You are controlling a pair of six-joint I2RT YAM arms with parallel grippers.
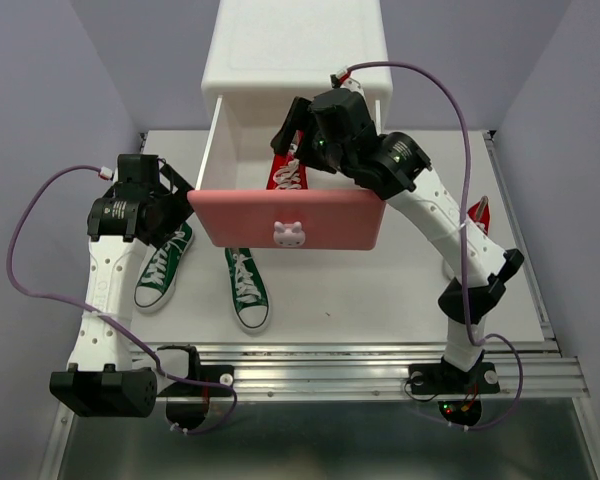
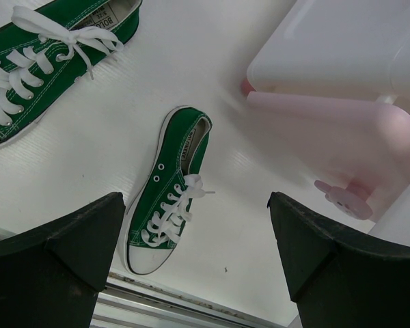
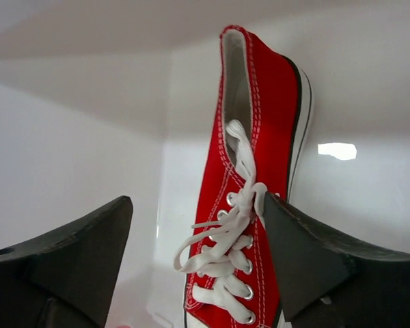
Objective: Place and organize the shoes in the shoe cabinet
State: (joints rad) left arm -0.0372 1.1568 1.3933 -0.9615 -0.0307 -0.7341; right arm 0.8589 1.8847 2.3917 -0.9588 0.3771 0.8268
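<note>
The white shoe cabinet [image 1: 295, 45] stands at the back with its drawer [image 1: 290, 218] pulled out, pink front and bunny knob facing me. One red shoe [image 1: 285, 172] lies inside the drawer. My right gripper [image 1: 292, 140] hangs over it, open. In the right wrist view the red shoe [image 3: 256, 198] sits between the spread fingers, the right finger [image 3: 307, 253] against its side. Two green shoes [image 1: 165, 265] [image 1: 248, 288] lie on the table. My left gripper [image 1: 175, 210] is open above the left one, holding nothing. Another red shoe [image 1: 477, 213] peeks from behind the right arm.
In the left wrist view the open left gripper [image 2: 198, 253] frames one green shoe [image 2: 167, 215], with the other green shoe [image 2: 48, 58] at upper left and the pink drawer front [image 2: 328, 130] at right. A metal rail [image 1: 380, 360] runs along the table's near edge.
</note>
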